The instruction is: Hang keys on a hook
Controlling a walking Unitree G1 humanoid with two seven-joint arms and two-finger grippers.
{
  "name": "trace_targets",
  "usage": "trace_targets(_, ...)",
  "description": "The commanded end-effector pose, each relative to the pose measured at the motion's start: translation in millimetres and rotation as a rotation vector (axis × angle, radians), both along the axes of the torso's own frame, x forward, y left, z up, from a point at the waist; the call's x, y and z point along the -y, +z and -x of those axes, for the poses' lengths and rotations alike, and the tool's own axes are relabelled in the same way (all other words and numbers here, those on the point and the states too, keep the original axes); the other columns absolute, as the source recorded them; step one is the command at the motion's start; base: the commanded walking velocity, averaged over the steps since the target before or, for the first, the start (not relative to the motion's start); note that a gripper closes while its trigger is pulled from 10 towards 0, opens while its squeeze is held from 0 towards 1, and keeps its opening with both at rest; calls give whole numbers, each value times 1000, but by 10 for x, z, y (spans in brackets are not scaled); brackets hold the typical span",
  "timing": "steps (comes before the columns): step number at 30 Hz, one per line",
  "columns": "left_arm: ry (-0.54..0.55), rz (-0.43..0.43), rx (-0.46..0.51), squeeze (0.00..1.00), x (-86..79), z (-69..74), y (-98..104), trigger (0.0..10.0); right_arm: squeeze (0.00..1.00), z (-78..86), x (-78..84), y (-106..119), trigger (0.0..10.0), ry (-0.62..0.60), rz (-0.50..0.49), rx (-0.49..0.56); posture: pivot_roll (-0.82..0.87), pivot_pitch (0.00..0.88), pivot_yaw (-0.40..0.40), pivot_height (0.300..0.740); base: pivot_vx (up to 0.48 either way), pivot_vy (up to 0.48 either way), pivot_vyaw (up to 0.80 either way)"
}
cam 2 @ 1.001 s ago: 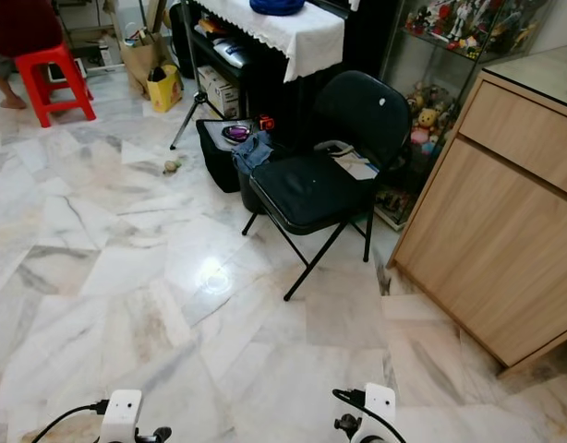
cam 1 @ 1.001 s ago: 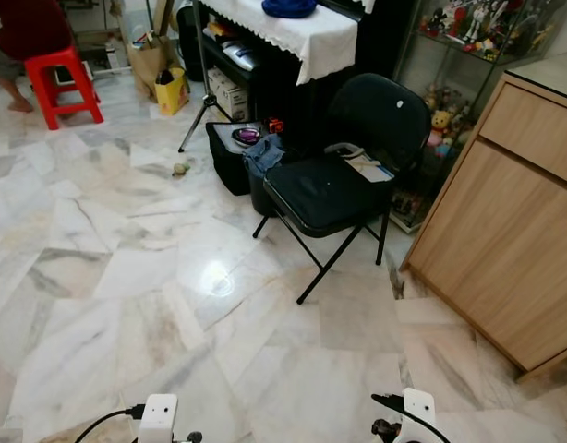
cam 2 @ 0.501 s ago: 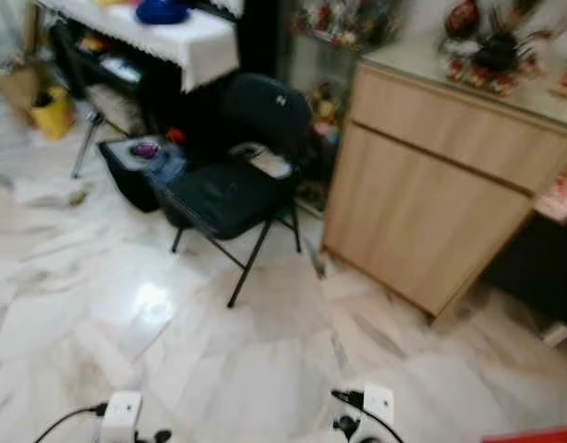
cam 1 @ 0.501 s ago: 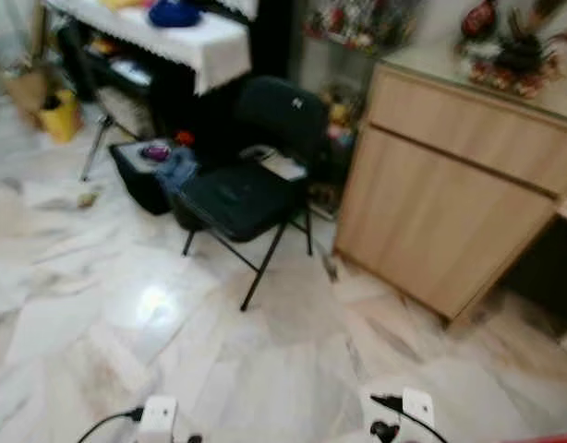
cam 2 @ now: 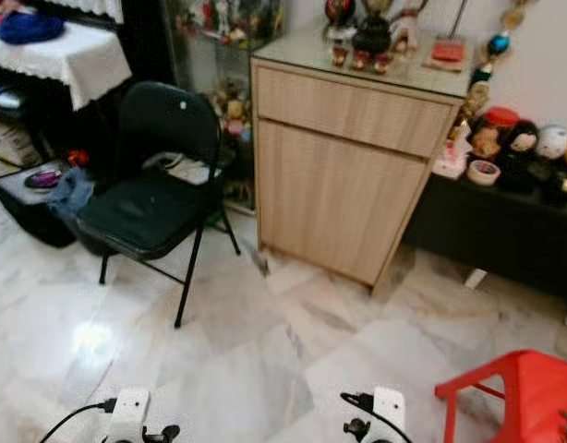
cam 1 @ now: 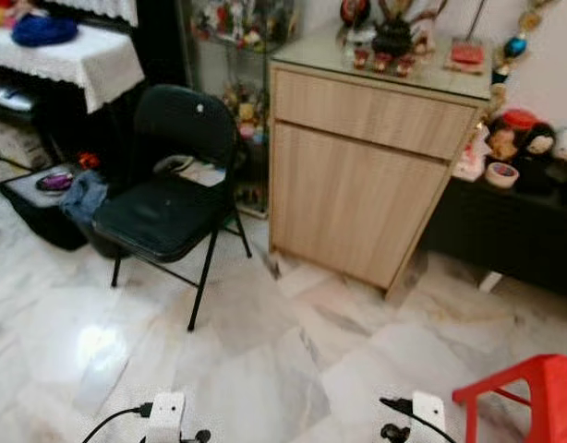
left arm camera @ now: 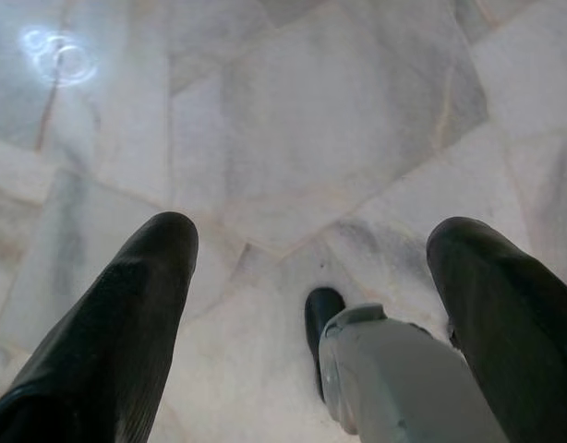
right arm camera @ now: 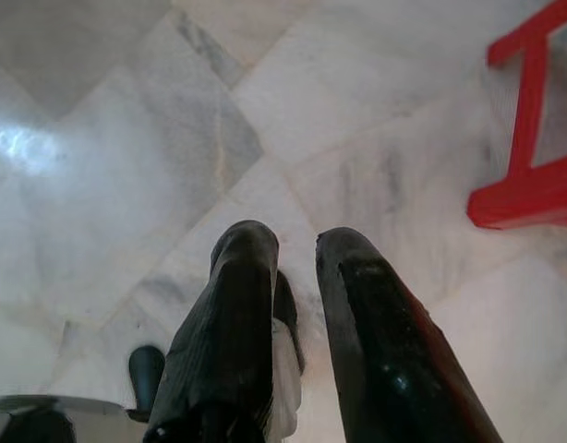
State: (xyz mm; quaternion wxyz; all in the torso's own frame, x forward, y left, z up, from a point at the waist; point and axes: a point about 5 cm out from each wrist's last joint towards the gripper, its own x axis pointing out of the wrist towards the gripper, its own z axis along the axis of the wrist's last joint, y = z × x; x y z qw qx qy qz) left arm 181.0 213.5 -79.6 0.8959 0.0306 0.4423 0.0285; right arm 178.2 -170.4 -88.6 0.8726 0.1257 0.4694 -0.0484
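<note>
Both arms hang low over the white marble floor (cam 1: 293, 369), their white wrist units at the bottom edge of the eye views. In the left wrist view my left gripper (left arm camera: 316, 231) is open, its two black fingers (left arm camera: 126, 305) far apart with nothing between them and my own foot below. My right gripper (right arm camera: 295, 238) is shut, its fingers (right arm camera: 237, 305) nearly together above bare floor, with nothing visible between them.
A light wooden cabinet (cam 1: 367, 175) with ornaments on top stands straight ahead. A black folding chair (cam 1: 163, 208) is to its left, a black box (cam 1: 34, 198) beside that. A low black shelf (cam 1: 514, 231) with figurines runs to the right. A red stool (cam 1: 528, 397) stands near right.
The camera has swung to the right: chair and cabinet slid left in the picture, and the black shelf and red stool came into view. The arms hang as before.
</note>
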Motion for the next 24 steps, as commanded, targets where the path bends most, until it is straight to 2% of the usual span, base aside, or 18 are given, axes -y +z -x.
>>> trace_targets(1,-21,-4,0,0,36,-11,-2,10000,0,7,20,-2,10000,5,9,-6,62,0,-57,740,0,-247,-738)
trace_targets(8,-14,-3,3,0,41,-17,0,10000,0,-12,24,12,10000,-25,-2,27,63,0,-59,740,0,-250,-106)
trace_targets(24,-11,-2,5,0,45,-18,0,10000,0,-10,31,11,10000,-22,9,23,61,0,-61,740,0,-249,0)
